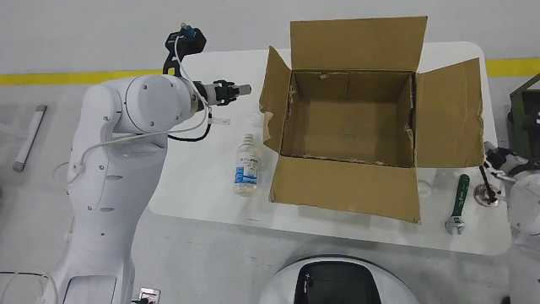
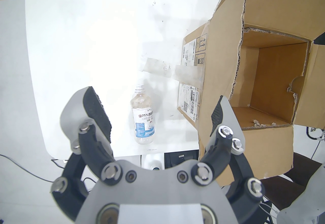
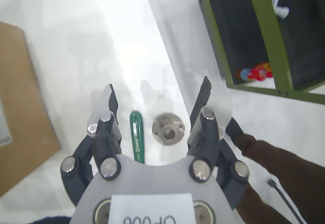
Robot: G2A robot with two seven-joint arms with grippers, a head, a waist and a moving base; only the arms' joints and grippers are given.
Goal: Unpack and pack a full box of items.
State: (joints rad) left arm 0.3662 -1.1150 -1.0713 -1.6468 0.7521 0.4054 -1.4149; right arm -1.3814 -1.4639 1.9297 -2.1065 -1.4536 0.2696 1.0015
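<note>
Sideways, a bottle [image 1: 246, 165] lies beside the open box [image 1: 346, 187].

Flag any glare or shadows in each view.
Top view: even light; the open brown cardboard box dims its own floor. Left wrist view: glare washes out the white table beyond the clear plastic bottle. Right wrist view: faint grey shadows on the table beyond the round metal flange.

My glossy white arm [image 1: 126, 135] trails a black cable [image 1: 192, 138]; my silver fingers [image 2: 72, 105] carry ribbed black pads [image 2: 97, 110] and round screws [image 2: 111, 171].
</note>
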